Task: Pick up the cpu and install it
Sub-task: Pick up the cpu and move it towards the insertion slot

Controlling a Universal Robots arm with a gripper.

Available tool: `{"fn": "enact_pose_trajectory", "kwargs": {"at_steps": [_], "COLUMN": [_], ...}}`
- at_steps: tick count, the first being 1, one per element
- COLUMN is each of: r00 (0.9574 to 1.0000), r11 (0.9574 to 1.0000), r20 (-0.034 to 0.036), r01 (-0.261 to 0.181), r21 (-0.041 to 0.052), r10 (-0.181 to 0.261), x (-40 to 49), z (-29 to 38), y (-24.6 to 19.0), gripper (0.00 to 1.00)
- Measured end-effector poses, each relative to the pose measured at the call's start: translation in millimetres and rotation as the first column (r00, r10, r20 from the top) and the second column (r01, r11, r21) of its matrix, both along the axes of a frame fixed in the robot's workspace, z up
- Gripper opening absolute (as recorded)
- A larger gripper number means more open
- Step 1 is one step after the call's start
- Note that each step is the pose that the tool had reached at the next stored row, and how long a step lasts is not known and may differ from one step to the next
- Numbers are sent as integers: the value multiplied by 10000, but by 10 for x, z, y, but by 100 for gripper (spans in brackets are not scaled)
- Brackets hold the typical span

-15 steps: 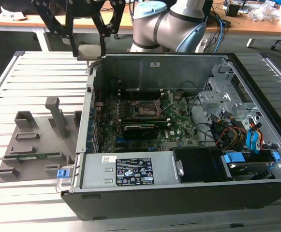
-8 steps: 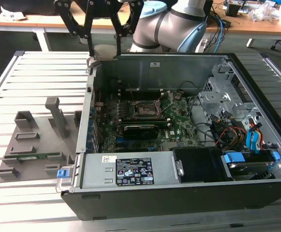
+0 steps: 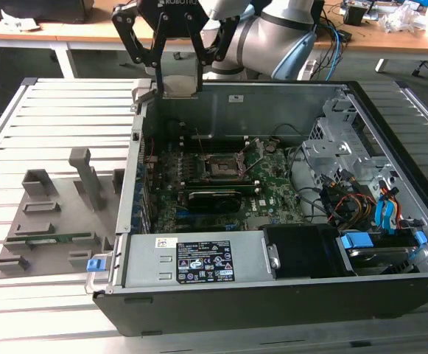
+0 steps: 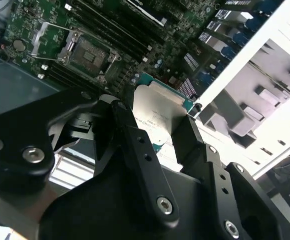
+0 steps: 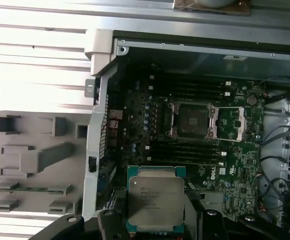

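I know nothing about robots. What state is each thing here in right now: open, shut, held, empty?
cpu: gripped, held up over the case.
jaws: shut on the cpu.
socket: frame open, empty.
case: open, lying on its side.
memory stick: lying in the grey tray beside the case.
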State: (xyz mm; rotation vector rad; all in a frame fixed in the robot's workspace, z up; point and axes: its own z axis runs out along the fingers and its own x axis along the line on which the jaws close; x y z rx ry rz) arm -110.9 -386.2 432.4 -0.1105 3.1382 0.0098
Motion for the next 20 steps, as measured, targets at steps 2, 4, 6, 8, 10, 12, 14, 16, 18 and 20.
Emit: {"fn": "enact_pose_trajectory", "kwargs": {"at_steps": [2, 4, 6, 8, 10, 12, 14, 16, 18, 20], "r00": [10000, 10000, 10000, 10000, 10000, 10000, 10000, 10000, 10000, 10000], "r11": [10000, 10000, 10000, 10000, 10000, 10000, 10000, 10000, 10000, 10000], "r20": [-11, -17, -23, -27, -32, -38, -41, -44, -48, -58], "r01": [1, 1, 0, 1, 1, 1, 1, 0, 1, 2], "r21": [-1, 0, 1, 0, 0, 0, 0, -1, 0, 1], "r10": [-1, -1, 0, -1, -1, -1, -1, 0, -1, -2], "x": [62, 129, 191, 221, 280, 360, 413, 444, 507, 524], "z": [-35, -71, -100, -115, -142, -176, -195, -206, -229, -281], "y": [9, 17, 25, 28, 35, 44, 51, 56, 65, 73], "gripper": [55, 55, 55, 55, 55, 55, 55, 55, 55, 55]}}
